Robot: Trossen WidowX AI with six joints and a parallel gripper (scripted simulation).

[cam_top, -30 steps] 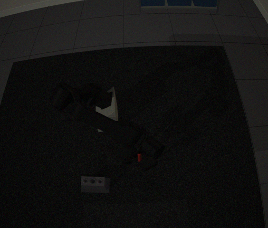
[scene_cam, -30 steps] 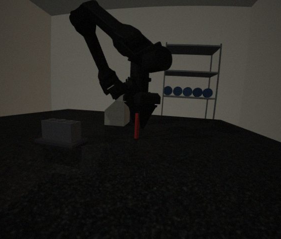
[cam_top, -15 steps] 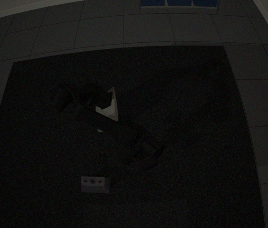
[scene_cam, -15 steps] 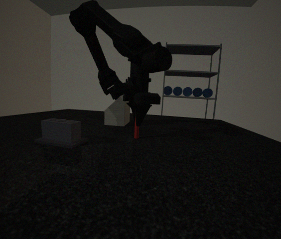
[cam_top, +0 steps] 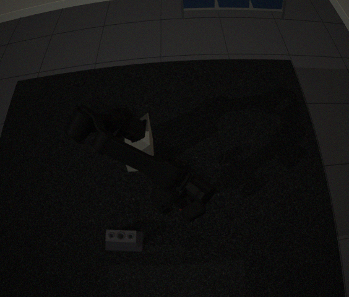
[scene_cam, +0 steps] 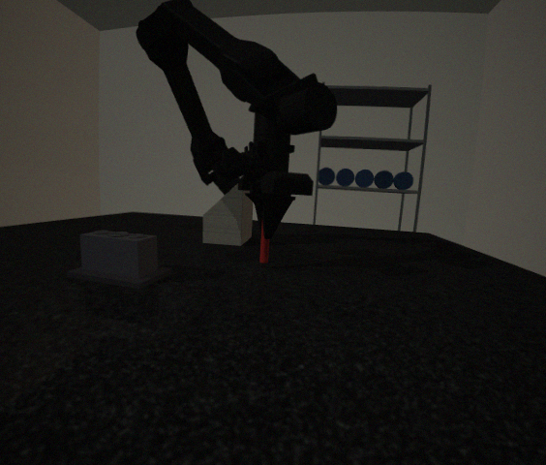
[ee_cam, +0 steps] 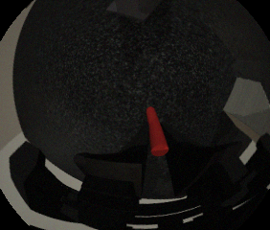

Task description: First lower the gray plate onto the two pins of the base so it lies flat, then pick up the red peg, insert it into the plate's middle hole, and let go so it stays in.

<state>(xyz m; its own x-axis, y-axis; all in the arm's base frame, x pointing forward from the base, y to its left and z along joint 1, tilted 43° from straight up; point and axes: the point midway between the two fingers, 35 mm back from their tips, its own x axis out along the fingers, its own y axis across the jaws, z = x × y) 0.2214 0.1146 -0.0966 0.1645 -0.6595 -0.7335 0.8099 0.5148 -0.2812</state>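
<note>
My gripper points down and is shut on the red peg. The peg is upright, its lower part below the fingertips, its lower end at or just above the dark surface. In the top view the arm hides nearly all of it. The gray plate is a thick block with three round openings in a row on top. It sits level on the wider, darker base, left of the gripper. Its middle hole shows no peg. In the wrist view a part of the plate shows at the top edge.
A pale block with a sloping top stands behind the gripper, close to the arm. A shelf rack with several blue round things is far behind, by the wall. The scene is very dark.
</note>
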